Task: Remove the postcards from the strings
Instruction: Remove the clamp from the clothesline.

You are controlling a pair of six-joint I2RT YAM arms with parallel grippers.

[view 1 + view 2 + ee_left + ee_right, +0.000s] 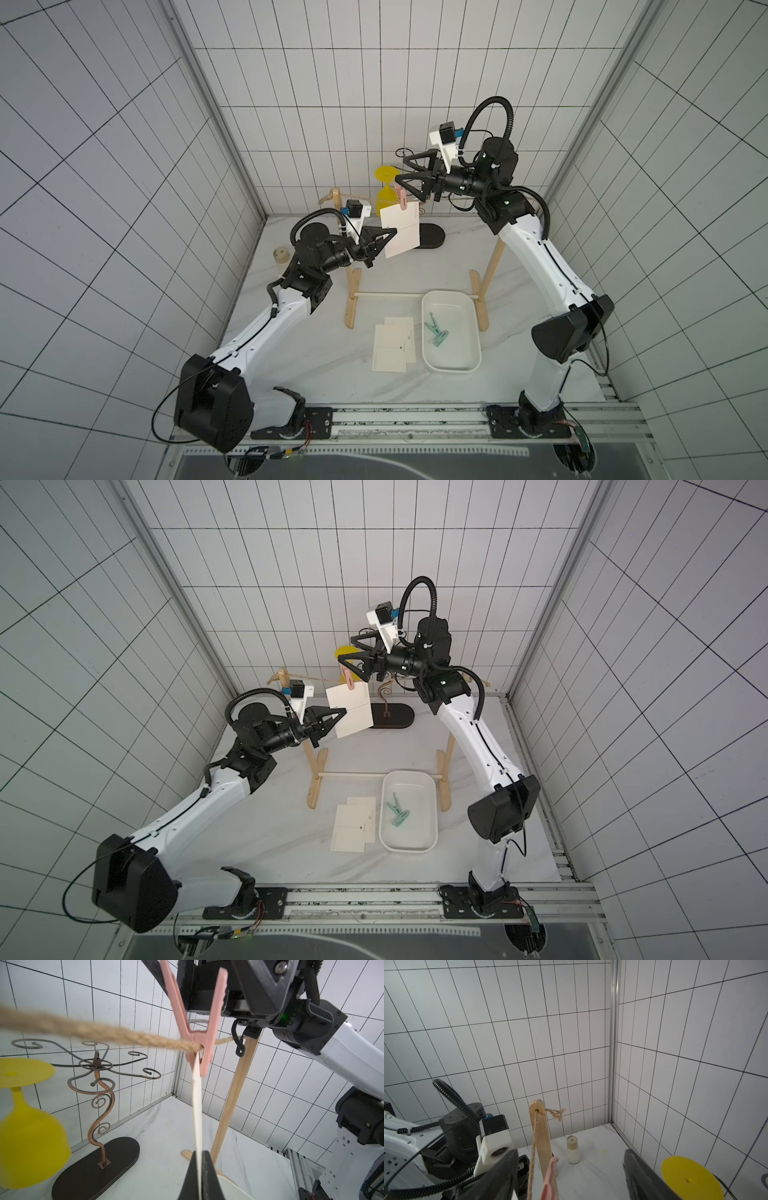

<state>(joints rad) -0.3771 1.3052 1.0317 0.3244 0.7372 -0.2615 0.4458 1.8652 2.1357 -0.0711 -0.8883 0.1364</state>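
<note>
Left wrist view: my left gripper clamps the postcard so it cannot fall; my right gripper gapes around the peg.

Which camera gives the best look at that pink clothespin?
The left wrist view: the clothespin is close up there, clamped on the twine and postcard. In both top views it is small; the right wrist view shows only one tip.

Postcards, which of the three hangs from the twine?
The postcard under the pink clothespin, pinched by the left claw; the other two lie flat beside the tray.
</note>
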